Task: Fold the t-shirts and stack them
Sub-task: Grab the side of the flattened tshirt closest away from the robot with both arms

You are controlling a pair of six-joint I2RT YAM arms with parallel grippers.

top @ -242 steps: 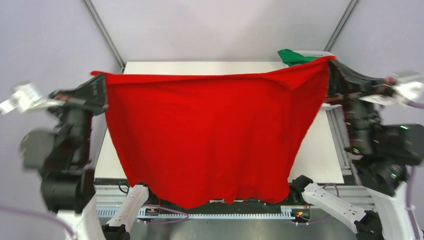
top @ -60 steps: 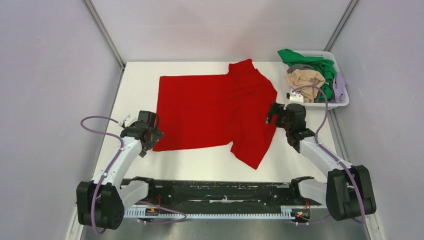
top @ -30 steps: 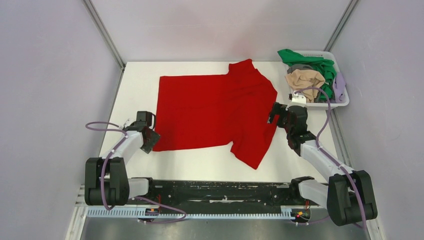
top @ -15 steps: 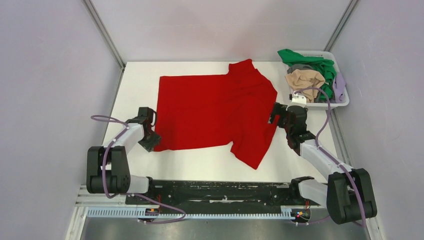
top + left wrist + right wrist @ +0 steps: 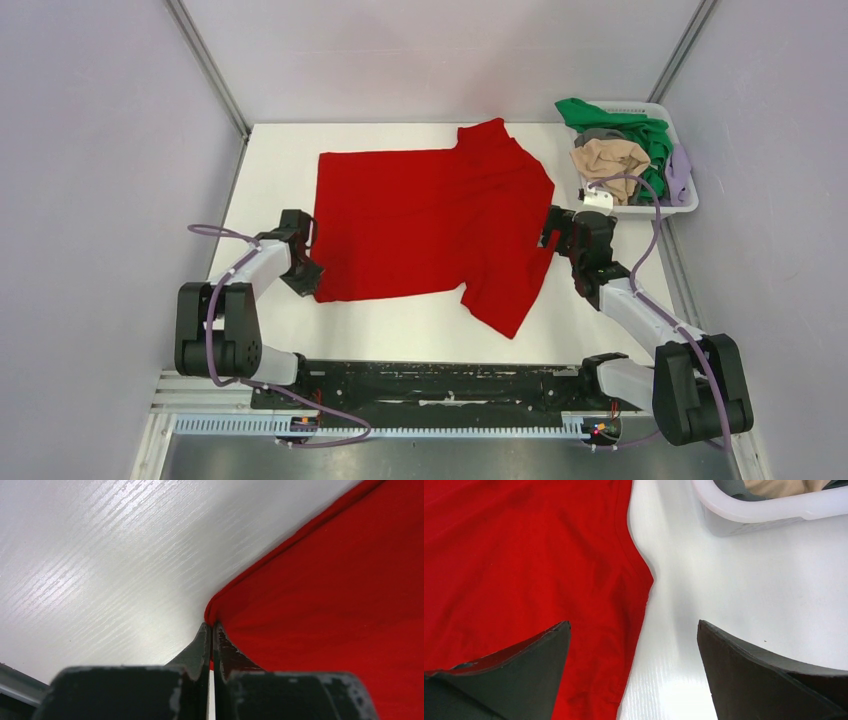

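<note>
A large red t-shirt [image 5: 420, 220] lies spread flat on the white table [image 5: 270, 160], with one sleeve pointing toward the near edge. My left gripper [image 5: 308, 280] sits at the shirt's near-left hem corner. In the left wrist view the left gripper [image 5: 211, 627] has its jaws pressed together on that corner of the red t-shirt [image 5: 340, 605]. My right gripper [image 5: 550, 236] hovers at the shirt's right edge. In the right wrist view the right gripper [image 5: 633, 622] is wide open, straddling the edge of the red t-shirt [image 5: 524, 555] and holding nothing.
A white basket [image 5: 690, 205] stands at the far right of the table and holds green [image 5: 612, 118], beige [image 5: 610, 156], grey [image 5: 598, 136] and lavender [image 5: 680, 165] shirts. Its rim [image 5: 749, 510] shows just beyond the right gripper. Grey walls close in both sides.
The left gripper came down onto the shirt's near-left corner and shut on it. The right arm and the shirt have barely moved over the last second.
</note>
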